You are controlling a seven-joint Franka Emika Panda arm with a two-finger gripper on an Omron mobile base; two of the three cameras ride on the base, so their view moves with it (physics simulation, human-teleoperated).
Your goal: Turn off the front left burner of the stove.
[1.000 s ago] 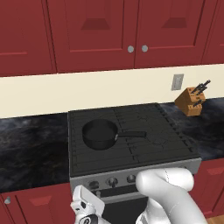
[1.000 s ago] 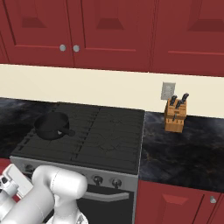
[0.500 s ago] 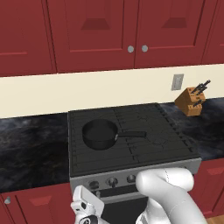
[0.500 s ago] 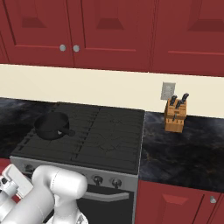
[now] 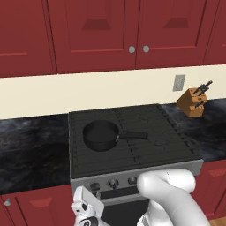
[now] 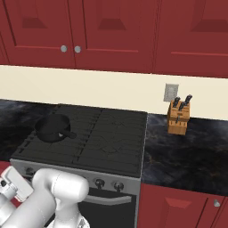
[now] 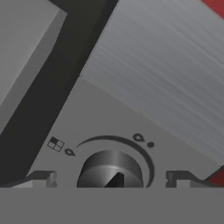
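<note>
The stove (image 5: 132, 174) has a black grated cooktop and a silver front panel with a row of round knobs. A black pan (image 5: 100, 134) sits on the cooktop's left half. I cannot pick out the front left burner among the grate bars by the pan. My gripper (image 5: 84, 205) hangs low in front of the left end of the panel and also shows at the lower left of the right base view (image 6: 13, 187). In the hand view the gripper (image 7: 110, 178) is open, with a dark knob (image 7: 111, 168) between the two fingertips (image 7: 41, 178). Neither tip touches it.
A wooden knife block (image 5: 193, 101) stands on the dark counter (image 5: 31, 150) right of the stove, below a wall outlet (image 5: 178, 82). Red cabinets (image 5: 132, 35) hang above and red cabinet doors flank the oven. My white arm (image 5: 170, 198) crosses in front of the oven door.
</note>
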